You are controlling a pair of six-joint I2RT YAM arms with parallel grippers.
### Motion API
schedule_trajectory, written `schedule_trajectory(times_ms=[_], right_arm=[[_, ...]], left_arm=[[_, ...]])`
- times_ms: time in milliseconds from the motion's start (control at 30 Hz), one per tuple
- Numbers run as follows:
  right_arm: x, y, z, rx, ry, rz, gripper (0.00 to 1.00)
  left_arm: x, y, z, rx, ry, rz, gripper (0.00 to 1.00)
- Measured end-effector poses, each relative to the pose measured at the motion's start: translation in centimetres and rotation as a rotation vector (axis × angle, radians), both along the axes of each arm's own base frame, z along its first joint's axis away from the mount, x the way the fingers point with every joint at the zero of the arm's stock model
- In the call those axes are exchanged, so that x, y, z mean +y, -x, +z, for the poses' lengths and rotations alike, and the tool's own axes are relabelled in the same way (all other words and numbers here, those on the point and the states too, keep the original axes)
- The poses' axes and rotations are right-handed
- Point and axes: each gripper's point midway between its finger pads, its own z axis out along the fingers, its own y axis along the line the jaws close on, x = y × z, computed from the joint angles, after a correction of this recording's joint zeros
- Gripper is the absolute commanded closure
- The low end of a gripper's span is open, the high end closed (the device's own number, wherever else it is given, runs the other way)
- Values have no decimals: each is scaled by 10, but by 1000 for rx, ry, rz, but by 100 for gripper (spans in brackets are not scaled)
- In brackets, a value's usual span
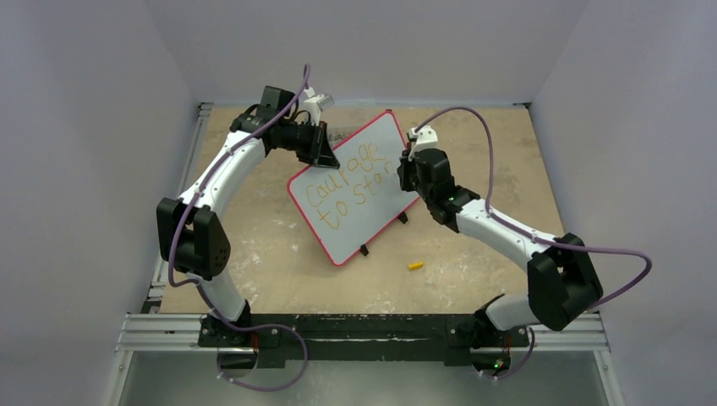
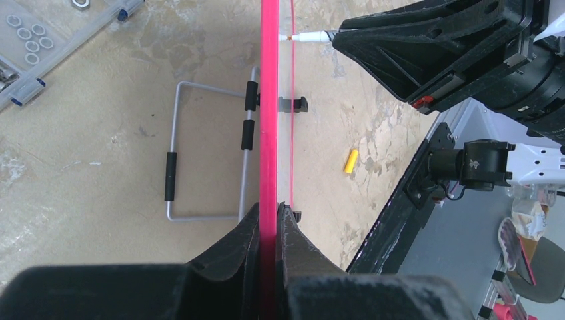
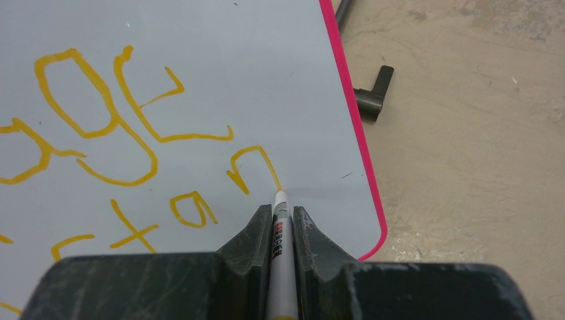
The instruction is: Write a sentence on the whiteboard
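Observation:
The whiteboard point(image 1: 359, 228) stands tilted at the table's middle, red-pink rim all round. The sentence point(image 1: 342, 188) reads "courage to sta" in orange-yellow, with an "n" stroke under way in the right wrist view point(image 3: 253, 163). My left gripper point(image 1: 324, 152) is shut on the board's upper left rim, which shows edge-on as a pink strip point(image 2: 269, 100) between the jaws point(image 2: 270, 217). My right gripper point(image 3: 282, 212) is shut on a white marker point(image 3: 280, 230). The marker's tip touches the board face point(image 3: 233, 53) at the end of the stroke. The right gripper is at the board's right side point(image 1: 407, 173).
A yellow marker cap point(image 1: 415, 266) lies on the table in front of the board, also in the left wrist view point(image 2: 351, 161). A wire stand point(image 2: 203, 153) and black clips point(image 3: 373, 93) sit behind and beside the board. A clear parts box point(image 2: 40, 40) lies at the back.

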Motion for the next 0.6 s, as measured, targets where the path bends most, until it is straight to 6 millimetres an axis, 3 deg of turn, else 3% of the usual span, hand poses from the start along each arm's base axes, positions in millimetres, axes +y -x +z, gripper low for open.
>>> schedule_trajectory(times_ms=[367,600], right_arm=[[-5,8,2,17,6,2,100],[-17,-1,32,-27,-63,-18,100]], left_arm=[[-2,2,2,-12,0,-11,100],[-2,3,3,-22,-2,-20,100]])
